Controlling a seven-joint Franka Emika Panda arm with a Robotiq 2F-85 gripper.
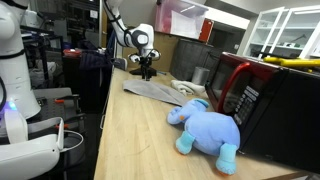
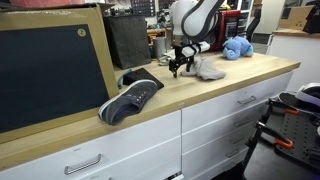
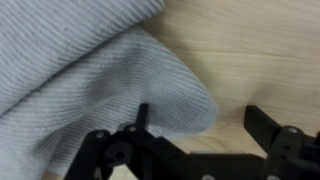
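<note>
My gripper (image 1: 146,71) hangs low over the wooden counter at the end of a grey ribbed cloth (image 1: 155,90). In the wrist view the gripper (image 3: 203,125) is open. A rounded corner of the cloth (image 3: 90,70) lies on the wood just inside the left finger, and bare wood shows by the right finger. Nothing is held. Both also show in an exterior view: the gripper (image 2: 180,66) stands just above the counter, and the cloth (image 2: 208,70) lies beside it.
A blue plush elephant (image 1: 205,128) lies beyond the cloth, also seen in an exterior view (image 2: 236,47). A red and black microwave (image 1: 265,95) stands beside it. A dark sneaker (image 2: 132,98) rests on the counter next to a large black board (image 2: 50,70).
</note>
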